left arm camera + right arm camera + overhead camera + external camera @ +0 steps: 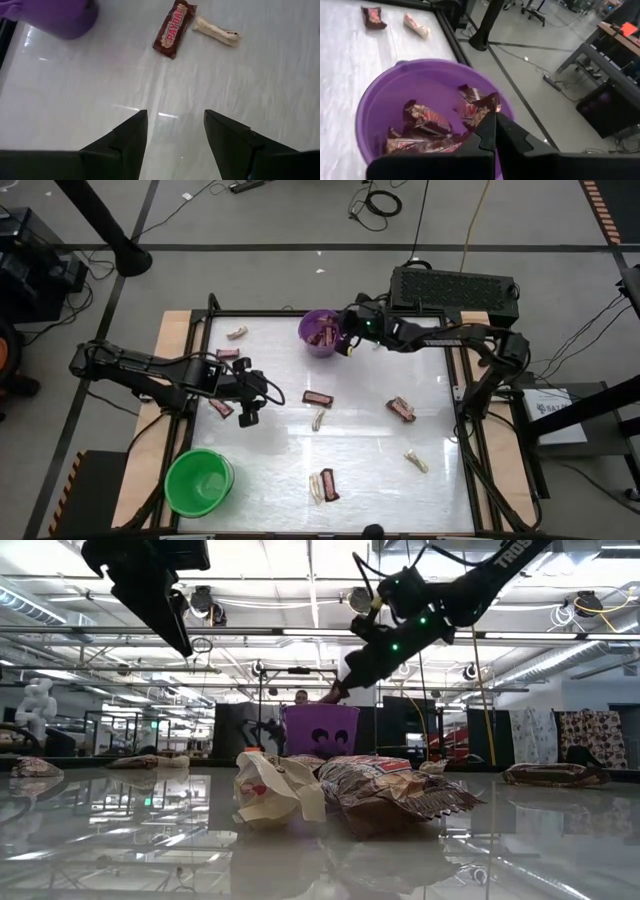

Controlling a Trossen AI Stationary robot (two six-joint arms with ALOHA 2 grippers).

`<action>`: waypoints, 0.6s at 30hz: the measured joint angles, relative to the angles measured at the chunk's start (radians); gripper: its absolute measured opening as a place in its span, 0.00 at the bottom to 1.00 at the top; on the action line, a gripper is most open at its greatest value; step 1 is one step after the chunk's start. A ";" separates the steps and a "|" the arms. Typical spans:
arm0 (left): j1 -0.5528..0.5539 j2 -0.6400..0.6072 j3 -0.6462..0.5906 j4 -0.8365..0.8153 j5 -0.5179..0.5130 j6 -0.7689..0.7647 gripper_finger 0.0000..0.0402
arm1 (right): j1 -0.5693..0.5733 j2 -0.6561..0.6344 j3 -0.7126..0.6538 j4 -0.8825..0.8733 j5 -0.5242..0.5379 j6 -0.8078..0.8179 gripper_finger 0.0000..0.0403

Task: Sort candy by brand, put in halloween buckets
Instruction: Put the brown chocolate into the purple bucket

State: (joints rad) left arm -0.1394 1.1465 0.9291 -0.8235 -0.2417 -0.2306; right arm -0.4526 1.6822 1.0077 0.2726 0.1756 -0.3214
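The purple bucket (pixel 318 332) (pixel 322 730) stands at the table's far middle and holds several dark brown bars (pixel 427 120). My right gripper (pixel 350 338) (pixel 495 114) hangs over the bucket's right rim, shut, its tips at a brown bar. My left gripper (pixel 249 412) (pixel 175 117) hovers open over bare table left of centre. Ahead of it lie a brown bar (pixel 174 22) (pixel 318 398) and a cream wrapper (pixel 216 31) (pixel 318 420). The green bucket (pixel 198 480) stands at the near left corner. My right gripper seems to pinch a crumpled dark brown bar by its upper wrapper end (pixel 487 102), coming from above and slanting down into the purple bucket. The bar hangs below the tips just over the other bars. The fingers themselves cover the exact place of contact.
More candy lies scattered: a bar (pixel 401 409) and a cream piece (pixel 416 461) on the right, a cream-and-bar pair (pixel 323 485) near the front, a bar (pixel 221 408) beside my left gripper, a cream piece (pixel 237 333) and a bar (pixel 228 353) far left. A black case (pixel 455 288) sits beyond the far edge.
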 joint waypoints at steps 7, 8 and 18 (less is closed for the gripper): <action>-0.001 0.000 0.000 -0.006 -0.014 0.009 0.50 | 0.010 -0.001 0.000 -0.016 0.000 0.023 0.02; -0.001 0.000 0.000 -0.006 -0.024 0.008 0.50 | 0.010 -0.003 0.000 -0.016 0.000 0.027 0.04; -0.025 -0.075 0.000 0.003 -0.127 0.054 0.50 | 0.019 -0.032 0.013 -0.097 0.002 0.059 0.27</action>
State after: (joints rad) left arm -0.1646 1.0715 0.9287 -0.8203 -0.3688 -0.1764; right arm -0.4334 1.6503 1.0206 0.1758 0.1776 -0.2621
